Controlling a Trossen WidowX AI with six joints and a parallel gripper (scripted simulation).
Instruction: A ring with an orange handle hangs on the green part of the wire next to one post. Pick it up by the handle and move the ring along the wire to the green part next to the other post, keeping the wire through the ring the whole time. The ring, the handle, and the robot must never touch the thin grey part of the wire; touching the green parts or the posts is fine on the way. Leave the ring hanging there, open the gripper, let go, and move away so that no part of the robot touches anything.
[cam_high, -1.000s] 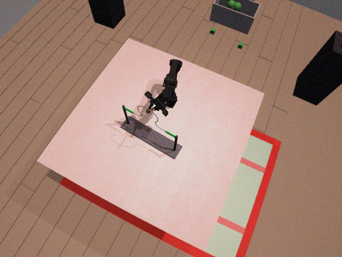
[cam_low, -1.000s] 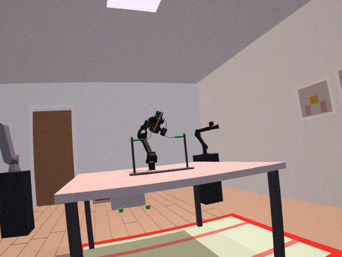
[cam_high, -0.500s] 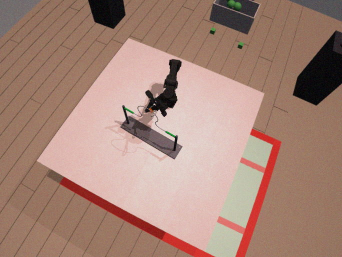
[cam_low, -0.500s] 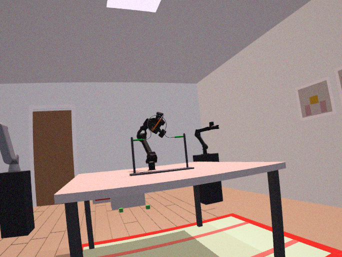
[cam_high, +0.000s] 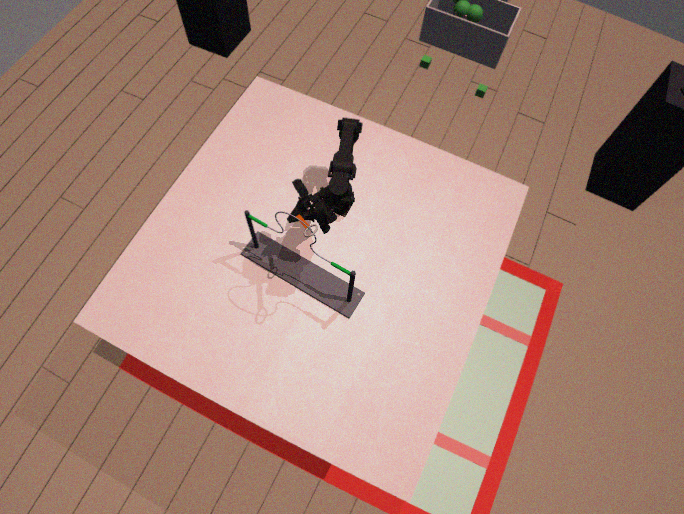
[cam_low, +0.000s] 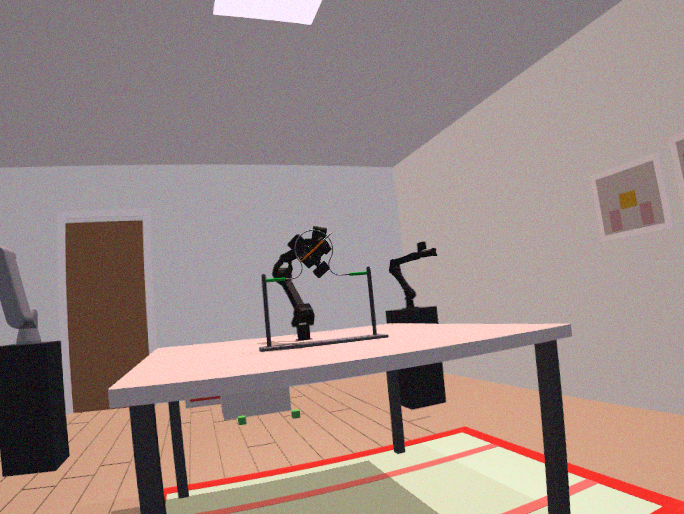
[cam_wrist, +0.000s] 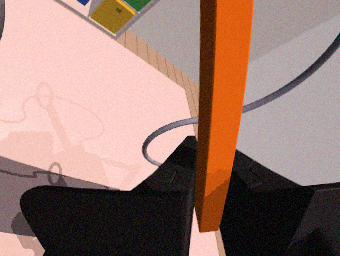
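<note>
The orange handle (cam_high: 303, 222) (cam_low: 316, 246) (cam_wrist: 220, 110) is tilted, with its lower end between my fingers. My gripper (cam_high: 298, 217) (cam_low: 306, 255) (cam_wrist: 200, 143) is shut on it. The ring (cam_high: 306, 235) is at the handle's far end, around or beside the raised middle of the thin grey wire (cam_high: 324, 257) (cam_low: 341, 274) (cam_wrist: 285, 96); whether it touches the wire cannot be told. The ring is outside the wrist view. The left green part (cam_high: 257, 221) (cam_low: 275, 280) joins the left post (cam_high: 252, 232) (cam_low: 266, 309); the right green part (cam_high: 341, 268) (cam_low: 358, 273) joins the right post (cam_high: 351, 287) (cam_low: 371, 301).
The posts stand on a dark base plate (cam_high: 331, 286) (cam_low: 326, 343) on the pink table (cam_high: 210, 342) (cam_low: 470, 337). The wire bends and arches between the green parts, close in front of my gripper. Dark pedestals (cam_high: 215, 27) (cam_high: 630, 149) and a grey bin (cam_high: 461, 43) stand beyond the table.
</note>
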